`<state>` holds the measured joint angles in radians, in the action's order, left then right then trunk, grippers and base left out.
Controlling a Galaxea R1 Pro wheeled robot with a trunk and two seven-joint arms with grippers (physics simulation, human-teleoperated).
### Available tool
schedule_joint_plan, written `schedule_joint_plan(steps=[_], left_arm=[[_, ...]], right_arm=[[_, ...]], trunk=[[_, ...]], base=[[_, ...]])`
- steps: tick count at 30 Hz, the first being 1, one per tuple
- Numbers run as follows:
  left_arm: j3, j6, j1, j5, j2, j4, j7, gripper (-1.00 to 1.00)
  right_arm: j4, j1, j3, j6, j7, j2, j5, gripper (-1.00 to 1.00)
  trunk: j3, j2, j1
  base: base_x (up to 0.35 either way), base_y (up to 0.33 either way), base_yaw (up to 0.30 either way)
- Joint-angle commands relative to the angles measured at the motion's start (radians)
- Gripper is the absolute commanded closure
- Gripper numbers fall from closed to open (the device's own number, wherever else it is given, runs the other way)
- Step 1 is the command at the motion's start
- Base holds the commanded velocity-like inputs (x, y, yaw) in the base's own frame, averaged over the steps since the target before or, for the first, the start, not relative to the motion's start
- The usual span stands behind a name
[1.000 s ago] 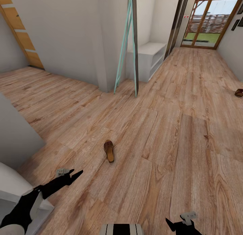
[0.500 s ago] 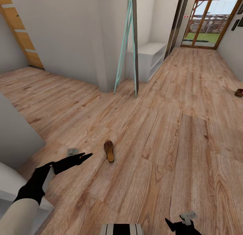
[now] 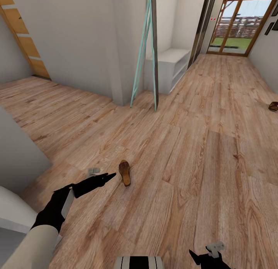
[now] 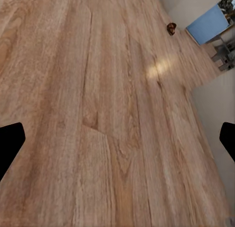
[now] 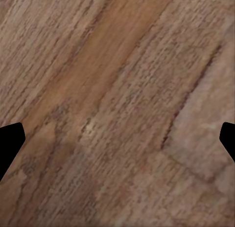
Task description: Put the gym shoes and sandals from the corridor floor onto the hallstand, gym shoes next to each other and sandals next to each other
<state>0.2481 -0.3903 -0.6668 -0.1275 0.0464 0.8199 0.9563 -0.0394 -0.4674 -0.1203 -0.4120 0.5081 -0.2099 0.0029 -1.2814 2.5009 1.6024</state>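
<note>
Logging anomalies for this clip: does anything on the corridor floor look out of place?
Yes: the pair is split. One sandal lies alone mid-floor beside the left pincer; the other sandal sits far off near the right wall. No damage shows.

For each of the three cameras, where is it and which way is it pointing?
Head view: on the head, looking down the wood-grain plank floor; shows left gripper beside the near flat brown leather sandal, right gripper.
Left wrist view: along open fingers toward a far brown sandal.
Right wrist view: onto floor, finger.
Shared: floor.
</note>
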Motion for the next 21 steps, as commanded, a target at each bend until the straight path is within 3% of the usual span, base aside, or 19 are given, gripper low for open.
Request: schedule_joint_plan(steps=[1, 6, 14, 21], left_arm=[[0.001, -0.009, 0.000, -0.006, 0.000, 0.000, 0.002, -1.00], [0.005, -0.008, -0.001, -0.008, -0.001, 0.000, 0.002, -1.00], [0.006, -0.007, -0.002, -0.009, -0.002, -0.001, 0.002, -1.00], [0.007, -0.007, -0.002, -0.009, -0.003, 0.000, 0.002, -1.00]], right_arm=[[0.001, -0.001, -0.008, -0.001, 0.007, 0.000, 0.000, -1.00], [0.001, -0.001, -0.008, -0.001, 0.007, 0.000, 0.000, -1.00], [0.001, -0.001, -0.007, -0.001, 0.007, 0.000, 0.000, -1.00], [0.001, -0.001, -0.008, -0.001, 0.006, 0.000, 0.000, -1.00]], trunk=[[-0.001, 0.000, 0.000], [-0.001, 0.000, 0.000], [-0.001, 0.000, 0.000], [-0.001, 0.000, 0.000]], base=[[0.000, 0.000, 0.000], [0.024, 0.000, 0.000], [0.268, 0.053, 0.000], [0.076, 0.014, 0.000]])
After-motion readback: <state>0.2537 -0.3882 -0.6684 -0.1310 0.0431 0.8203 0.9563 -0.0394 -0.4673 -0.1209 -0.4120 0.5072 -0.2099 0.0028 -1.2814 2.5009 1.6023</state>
